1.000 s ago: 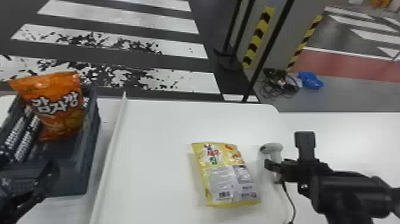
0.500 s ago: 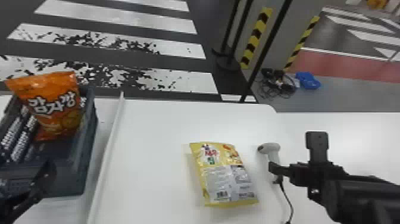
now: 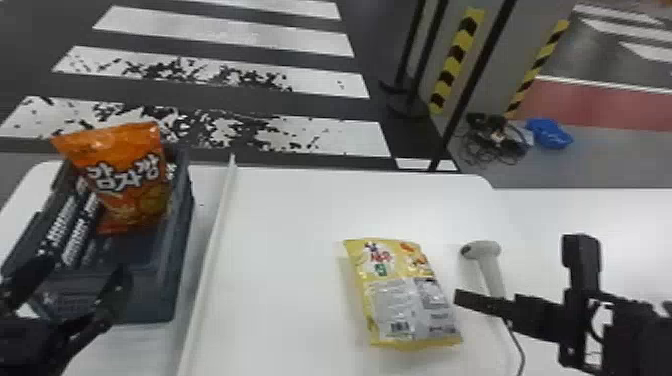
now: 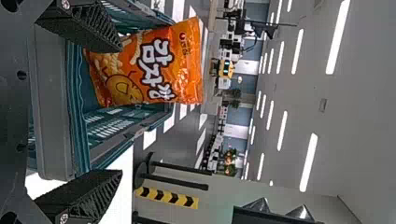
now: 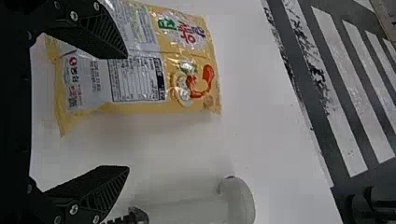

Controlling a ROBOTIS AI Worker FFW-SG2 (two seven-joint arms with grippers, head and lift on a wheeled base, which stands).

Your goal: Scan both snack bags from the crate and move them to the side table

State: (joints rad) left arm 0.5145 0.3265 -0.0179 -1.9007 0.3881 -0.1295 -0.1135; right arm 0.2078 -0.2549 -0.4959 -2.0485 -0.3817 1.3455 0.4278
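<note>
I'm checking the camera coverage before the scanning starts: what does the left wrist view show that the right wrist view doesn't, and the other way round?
Left wrist view: the orange bag standing in the crate, the left hand with its fingers apart, and ceiling lights.

Right wrist view: the yellow bag lying on the table, the scanner beside it, and the right hand with its fingers apart.

Both: part of the white table and floor stripes.
</note>
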